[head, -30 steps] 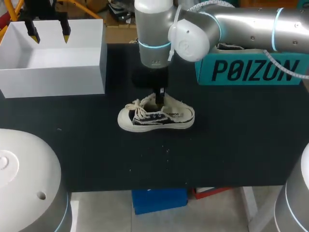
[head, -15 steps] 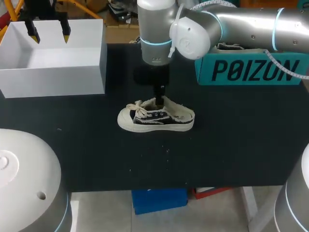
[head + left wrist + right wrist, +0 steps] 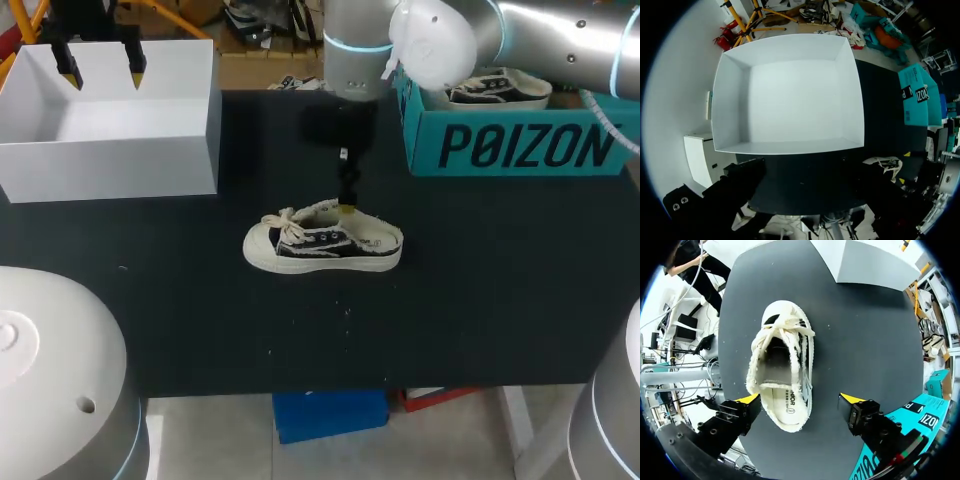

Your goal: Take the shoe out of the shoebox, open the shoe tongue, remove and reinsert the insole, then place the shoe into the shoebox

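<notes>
One shoe (image 3: 323, 243) is seen upright on its sole near the middle of the black table (image 3: 480, 300), toe to the left, heel to the right, well apart from both boxes. Right gripper (image 3: 346, 203) is held just above the shoe's far side. In its wrist view it is released, with fingers spread wide to either side of the heel end and nothing touched. Insole (image 3: 790, 407) is seen lying inside at the heel. Laces (image 3: 782, 332) are loosely tied over the front, and the tongue cannot be made out beneath them. Whether the insole step is done or pending cannot be told. Left gripper (image 3: 102, 72) is parked over the white box (image 3: 150, 150) at far left, also released, nothing held. Teal shoebox (image 3: 520, 145) at far right is already occupied by a second shoe (image 3: 495, 90). Risks, as judged:

- Shoe is not pinned by anything, so a pull on the insole would likely drag or tip the whole shoe.
- A descent slightly off-centre would land a fingertip on the frayed collar and crush it instead of entering the opening.
- Laces could be snagged on withdrawal.
- If the soft canvas upper is grasped, slip or twist in the carry is to be expected, and a box rim could be clipped.
</notes>
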